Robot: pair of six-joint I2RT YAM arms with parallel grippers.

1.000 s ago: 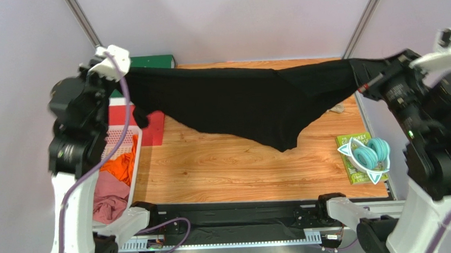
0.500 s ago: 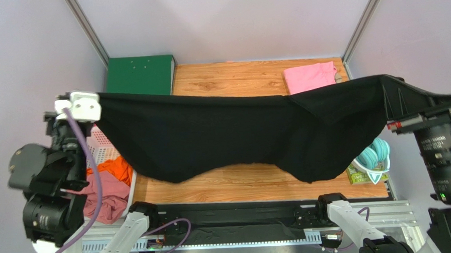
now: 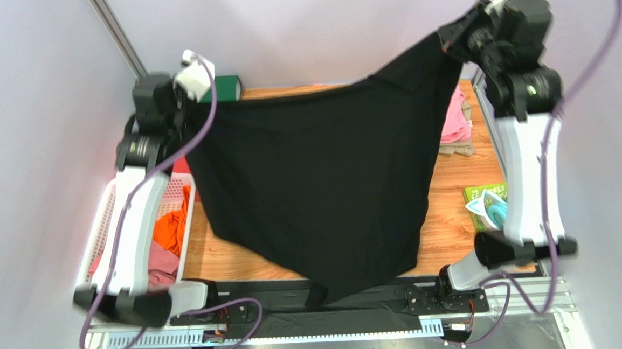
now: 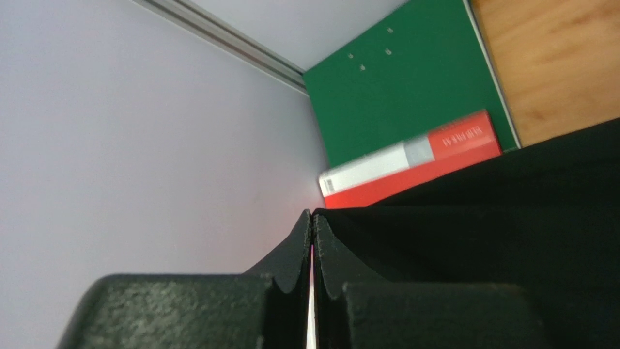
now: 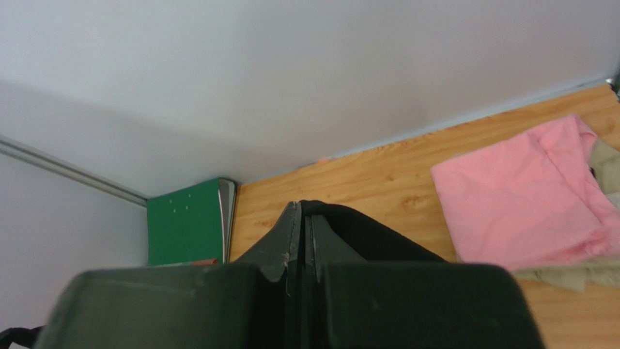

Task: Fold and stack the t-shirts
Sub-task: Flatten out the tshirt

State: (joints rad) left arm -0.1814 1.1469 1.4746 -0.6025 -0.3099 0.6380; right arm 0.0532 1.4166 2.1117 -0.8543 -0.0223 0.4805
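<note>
The large black t-shirt (image 3: 323, 190) hangs spread in the air between both arms, its lower edge reaching the table's near edge; no print shows. My left gripper (image 3: 183, 117) is shut on its left corner (image 4: 378, 218). My right gripper (image 3: 446, 41) is shut on its right corner (image 5: 364, 229), held higher. A folded pink t-shirt (image 5: 524, 196) lies on a beige one (image 5: 604, 163) at the back right, also in the top view (image 3: 454, 121). Orange (image 3: 171, 227) and dusty-rose (image 3: 159, 265) shirts lie in the basket at the left.
A white basket (image 3: 106, 227) stands at the left edge. A green binder (image 4: 400, 94) and a red binder (image 4: 422, 163) lie at the back left. A teal coiled bundle (image 3: 493, 210) sits on a green booklet (image 3: 486, 192) at the right.
Both arms sank and the right one swung toward the back, taking the black shirt from a sagging span into a tall hanging sheet. The right corner stayed higher than the left.
</note>
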